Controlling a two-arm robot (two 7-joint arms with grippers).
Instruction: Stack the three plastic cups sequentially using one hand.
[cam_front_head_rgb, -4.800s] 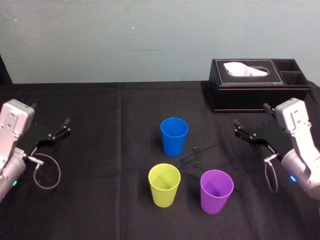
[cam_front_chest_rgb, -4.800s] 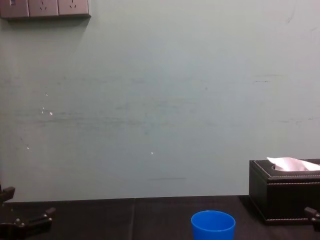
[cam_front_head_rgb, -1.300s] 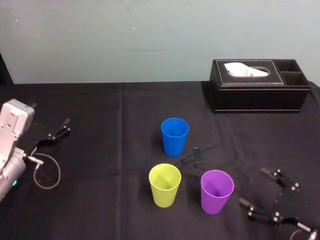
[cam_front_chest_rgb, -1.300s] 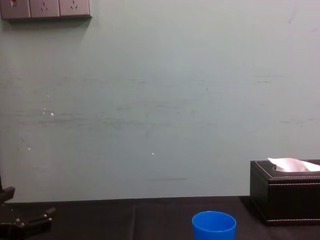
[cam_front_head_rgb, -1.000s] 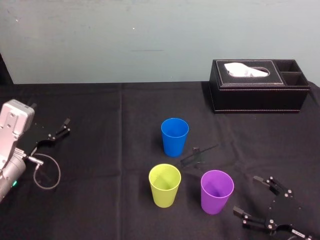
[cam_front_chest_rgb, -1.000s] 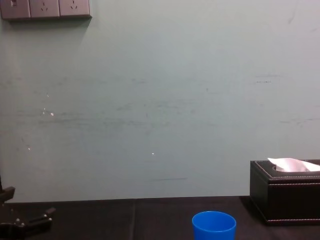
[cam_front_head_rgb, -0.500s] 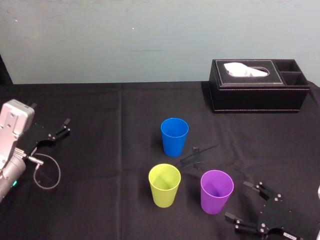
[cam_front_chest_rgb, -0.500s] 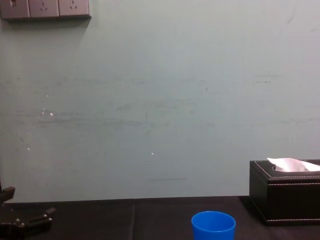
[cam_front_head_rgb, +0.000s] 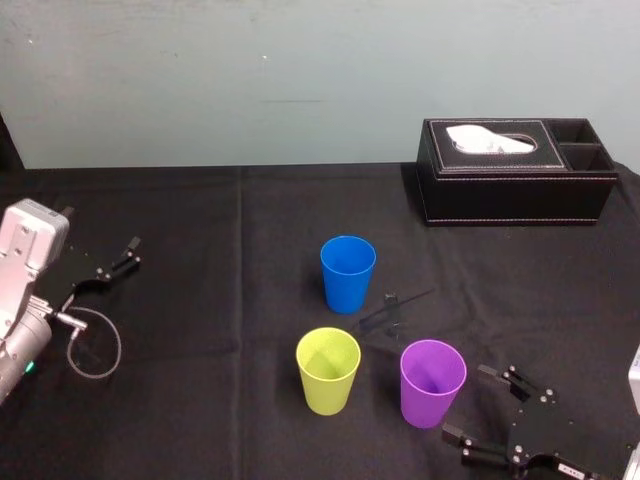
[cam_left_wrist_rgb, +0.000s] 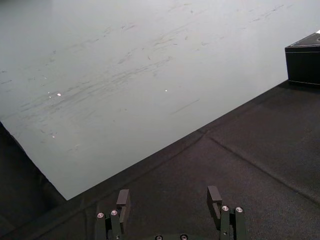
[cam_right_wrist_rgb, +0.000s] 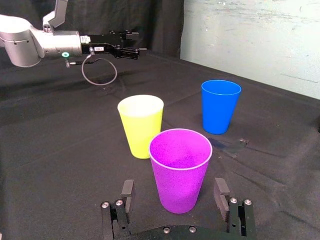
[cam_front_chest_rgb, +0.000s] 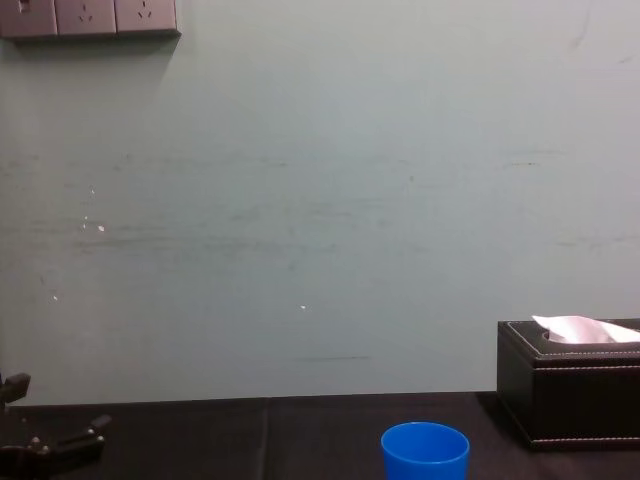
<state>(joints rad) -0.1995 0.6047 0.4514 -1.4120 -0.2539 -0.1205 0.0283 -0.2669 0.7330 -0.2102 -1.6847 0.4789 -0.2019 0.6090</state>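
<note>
Black table (cam_front_head_rgb: 200, 400): right gripper (cam_front_head_rgb: 470, 404), jaws apart, just beside the purple cup (cam_front_head_rgb: 433, 383) near the front edge; left gripper (cam_left_wrist_rgb: 168, 192) parked at the left edge, jaws apart.

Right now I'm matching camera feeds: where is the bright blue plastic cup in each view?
Head: bright blue tapered plastic cup, mid-picture.
Right wrist: cup beyond the purple plastic cup.
Chest: cup at bottom edge.
Landmark: black tissue box, in head, chest and left wrist views.

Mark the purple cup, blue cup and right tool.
purple cup (cam_front_head_rgb: 432, 392), head view, front wall.
blue cup (cam_front_head_rgb: 347, 285), head view, front wall.
right tool (cam_front_head_rgb: 466, 402), head view, midway between its open fingertips.
</note>
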